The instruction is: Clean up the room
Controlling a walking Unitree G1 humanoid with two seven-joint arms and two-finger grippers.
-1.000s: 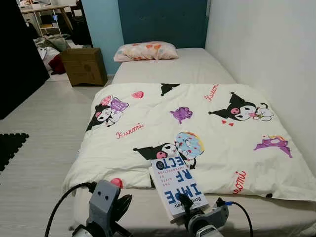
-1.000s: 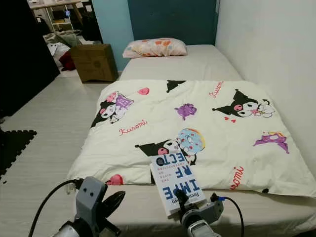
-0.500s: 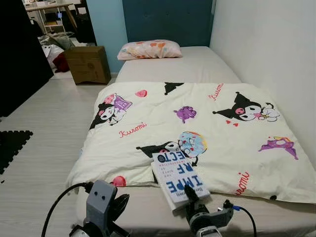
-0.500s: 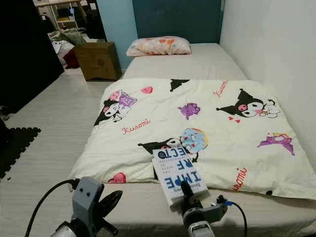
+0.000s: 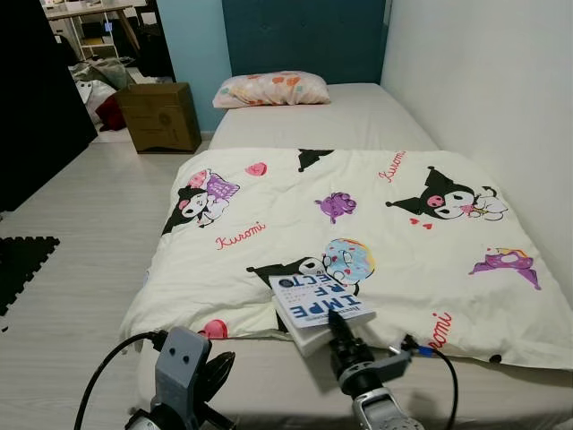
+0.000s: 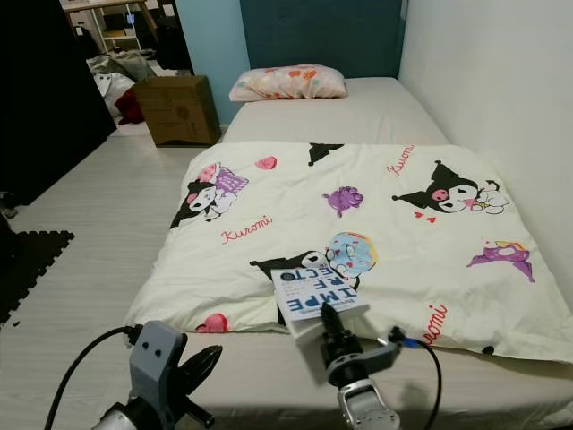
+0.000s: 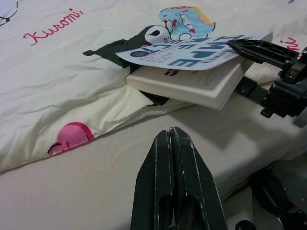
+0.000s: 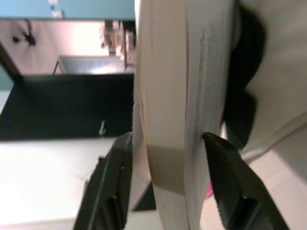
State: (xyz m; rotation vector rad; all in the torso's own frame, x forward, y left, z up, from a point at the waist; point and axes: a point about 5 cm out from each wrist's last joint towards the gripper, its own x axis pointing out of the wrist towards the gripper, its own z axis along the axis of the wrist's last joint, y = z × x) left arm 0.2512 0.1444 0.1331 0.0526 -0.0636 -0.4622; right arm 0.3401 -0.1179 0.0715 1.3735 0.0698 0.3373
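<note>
the right tool (image 6: 324,315) reaches over the bed's foot clamping a book (image 5: 320,305) nearly flat; the left tool (image 7: 173,143) hangs closed.

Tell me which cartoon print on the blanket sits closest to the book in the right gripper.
The blue donut print, just beyond the book held by the right gripper. The purple print and the wall-side black character print lie farther up the blanket.

A bedroom in a home. A bed (image 5: 349,121) stands along the white wall, its dark teal headboard (image 5: 300,40) at the far end, a patterned pillow (image 5: 271,89) just below that headboard, and a cream cartoon-print duvet (image 5: 358,233) over its near half. Left of the bed lies pale wood flooring (image 5: 81,233); a cardboard box (image 5: 159,116) sits beside the bed's head, with piled clutter (image 5: 89,85) in the doorway beyond it.
</note>
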